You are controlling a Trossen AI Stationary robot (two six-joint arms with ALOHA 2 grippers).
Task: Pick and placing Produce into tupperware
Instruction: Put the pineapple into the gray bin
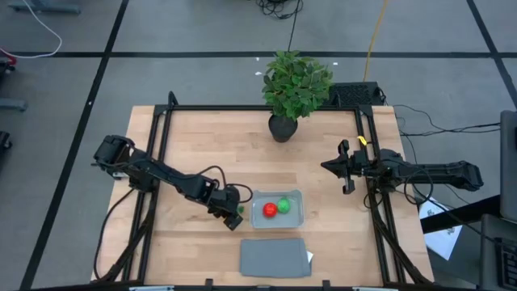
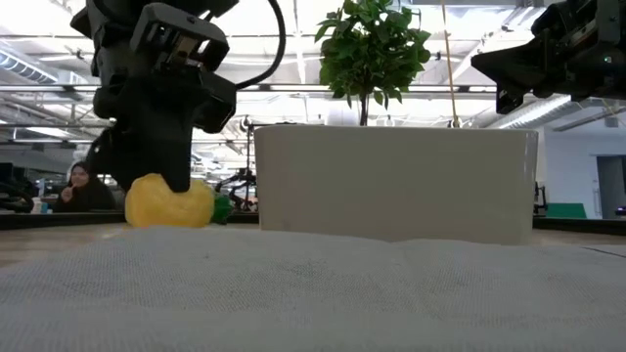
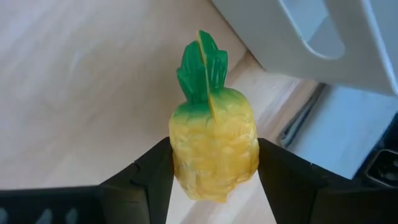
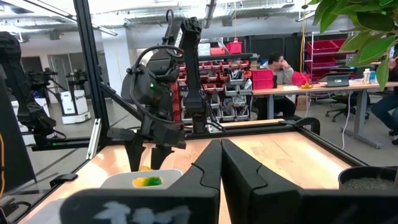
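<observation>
The yellow piece with a green tip (image 3: 214,152) sits between the fingers of my left gripper (image 1: 233,215), just left of the tupperware (image 1: 279,218). The round red piece (image 1: 269,209) and the round green piece (image 1: 283,205) lie inside the tupperware. In the low view the yellow piece (image 2: 168,202) shows below the left gripper (image 2: 161,186), its green tip toward the tupperware's wall (image 2: 391,181). My right gripper (image 1: 346,168) waits shut over the table's right part, touching nothing. My left gripper pinches the yellow piece's body (image 3: 186,168) between its two fingers (image 3: 152,171), one on each side, the green tip (image 3: 200,71) pointing away from the wrist. The fingers come from above, slanting toward the tupperware. Its underside is at table height; I cannot tell whether it is lifted clear.
A flat dark grey cloth (image 1: 275,257) lies near the table's near edge, below the tupperware. A leafy potted plant (image 1: 295,85) stands at the far edge. Black frame rails (image 1: 161,162) run along both sides. Bare wood lies between the tupperware and the plant.
</observation>
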